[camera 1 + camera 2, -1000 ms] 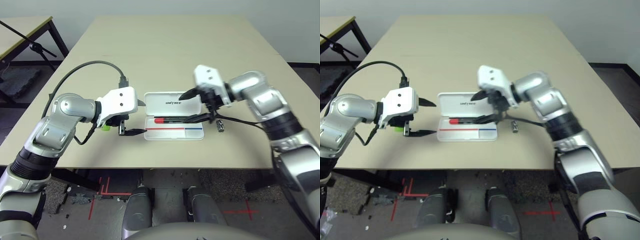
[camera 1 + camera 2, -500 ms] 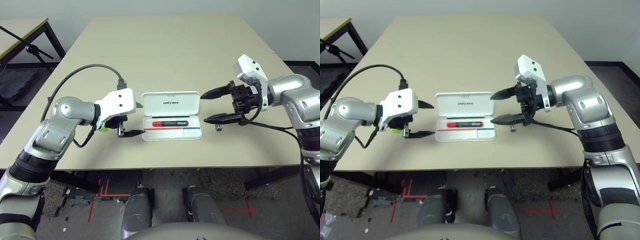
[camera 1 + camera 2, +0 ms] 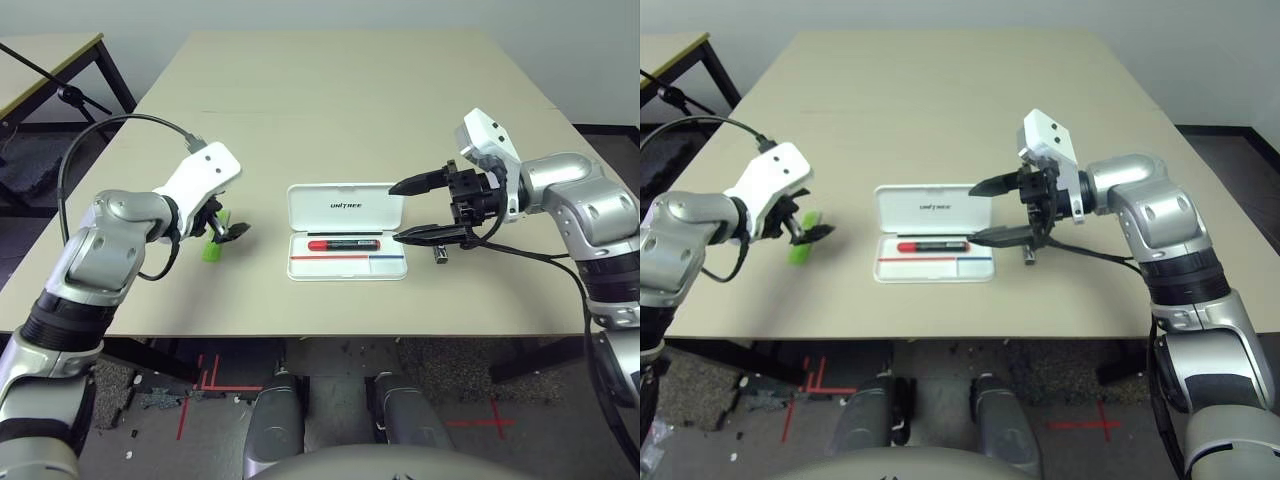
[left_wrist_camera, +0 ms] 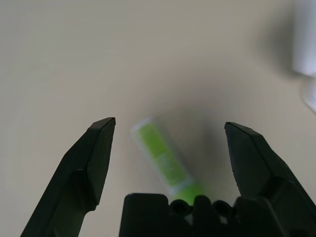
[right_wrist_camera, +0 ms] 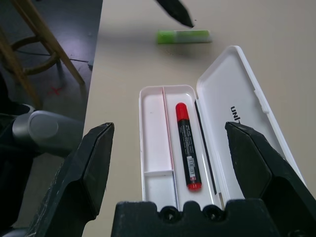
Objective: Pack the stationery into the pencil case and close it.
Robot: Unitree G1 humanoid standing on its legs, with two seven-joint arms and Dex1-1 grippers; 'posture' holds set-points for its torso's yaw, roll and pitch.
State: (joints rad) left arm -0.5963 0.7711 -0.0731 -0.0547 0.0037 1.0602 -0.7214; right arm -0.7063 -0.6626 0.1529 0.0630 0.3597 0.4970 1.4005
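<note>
1. Left wrist view: the left gripper (image 4: pixel 170 120), with its two black fingers, stood wide open and had hold of nothing. The flat lime-green rectangular bar (image 4: pixel 165 155) lay on the beige table (image 4: pixel 64 64) beyond the fingertips, in line with the gap between them, untouched and slanted across that gap.

2. Right wrist view: the right gripper (image 5: pixel 170 126), also black-fingered, was wide open, with nothing in its hold. Ahead of it, in line with its gap, lay the flat white hard pencil case (image 5: pixel 157 126), its lid (image 5: pixel 237 94) open. The red marker with a black label band (image 5: pixel 187 143) rested in the long undivided compartment, beside a red-and-blue stripe (image 5: pixel 167 126). A short wall split the compartment across the stripe in two. The green bar lay well apart from the right gripper, past the case, with one dark finger of the left gripper near it.

3. Head views: the open case sat mid-table towards the near edge, lid on the far side, marker in the far compartment. The left gripper hovered left of the case, by the bar's right side. The right gripper pointed left, fingertips near the case's right side; the tiny black-and-silver clip-like piece (image 3: pixel 440 252) lay on the table to the case's right, just to the near side of the gripper's nearer finger.
</note>
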